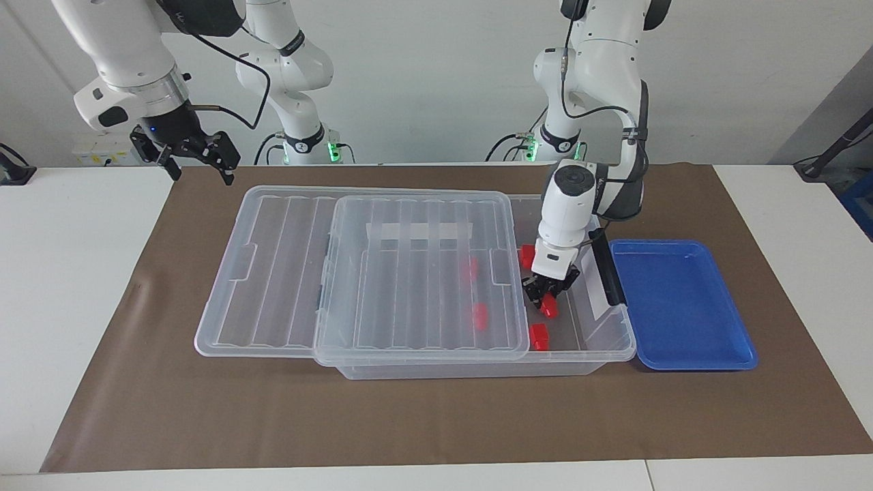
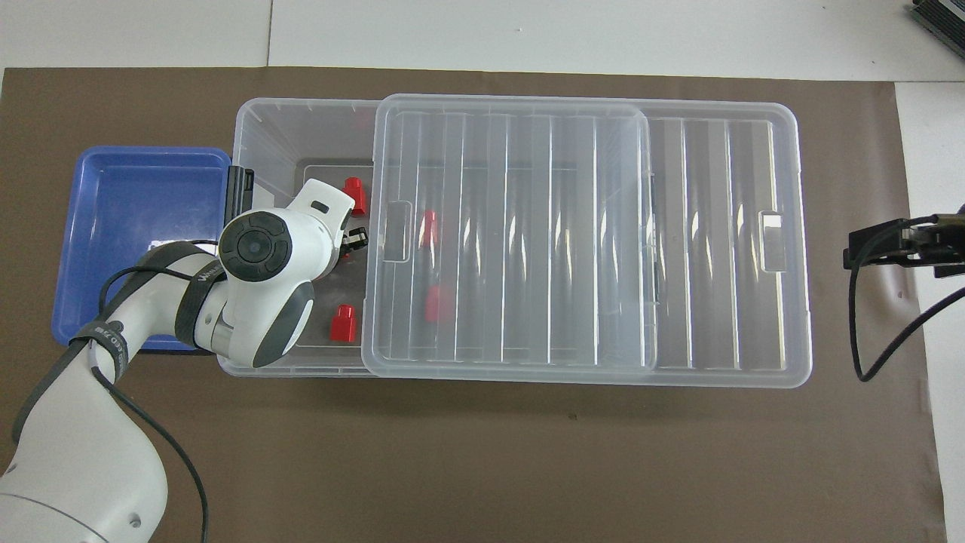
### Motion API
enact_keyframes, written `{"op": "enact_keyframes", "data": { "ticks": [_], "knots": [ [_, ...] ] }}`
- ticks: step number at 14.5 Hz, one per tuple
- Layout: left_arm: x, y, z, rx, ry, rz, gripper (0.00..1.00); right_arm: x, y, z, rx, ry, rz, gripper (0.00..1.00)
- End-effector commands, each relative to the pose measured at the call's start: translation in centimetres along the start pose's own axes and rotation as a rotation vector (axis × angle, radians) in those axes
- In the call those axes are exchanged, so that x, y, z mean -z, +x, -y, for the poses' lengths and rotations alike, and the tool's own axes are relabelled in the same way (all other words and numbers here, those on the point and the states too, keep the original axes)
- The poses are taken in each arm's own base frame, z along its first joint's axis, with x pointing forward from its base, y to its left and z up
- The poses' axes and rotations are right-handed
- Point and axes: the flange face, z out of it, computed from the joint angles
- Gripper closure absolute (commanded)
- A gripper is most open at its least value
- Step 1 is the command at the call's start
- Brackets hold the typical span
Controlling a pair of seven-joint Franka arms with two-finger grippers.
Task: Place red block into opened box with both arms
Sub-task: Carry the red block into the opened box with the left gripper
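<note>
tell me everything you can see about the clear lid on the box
The lid is a clear plastic panel with long raised ribs and rounded corners. It lies flat, slid toward the right arm's end, resting on the box rim and leaving the left arm's end open. Two red blocks show through it. No gripper touches it.

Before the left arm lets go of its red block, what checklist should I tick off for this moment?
1. Left hand shut on red block: ok.
2. Held block inside the box, at its uncovered end: ok.
3. Lid slid toward the right arm's end, apart from left hand: ok.
4. Held block touching box floor: cannot tell.
5. Right hand open, waiting away from box: ok.
</note>
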Motion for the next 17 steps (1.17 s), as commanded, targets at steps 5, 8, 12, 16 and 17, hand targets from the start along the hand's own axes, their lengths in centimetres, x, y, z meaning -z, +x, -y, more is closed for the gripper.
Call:
{"op": "enact_keyframes", "data": {
  "ticks": [5, 8, 12, 16, 17],
  "knots": [
    [-0.4, -0.1, 0.2, -0.019, 0.01, -0.011, 0.34, 0.2, 0.4, -0.5, 0.014, 0.023, -0.007, 0.0],
    [-0.2, 0.1, 0.2, -0.002, 0.012, -0.009, 0.13, 0.2, 0.3, -0.4, 0.016, 0.023, -0.007, 0.0],
    [0.7, 0.5, -0.4, 0.122, 0.016, -0.009, 0.12, 0.2, 0.4, -0.5, 0.014, 0.023, -0.007, 0.0],
    [2.7, 1.2, -0.4, 0.178, 0.03, 0.002, 0.06, 0.1, 0.3, -0.5, 0.015, 0.023, -0.005, 0.0],
    [2.8, 1.4, -0.4, 0.236, 0.028, 0.0, 0.06, 0.1, 0.3, -0.5, 0.015, 0.023, -0.005, 0.0]
  ]
}}
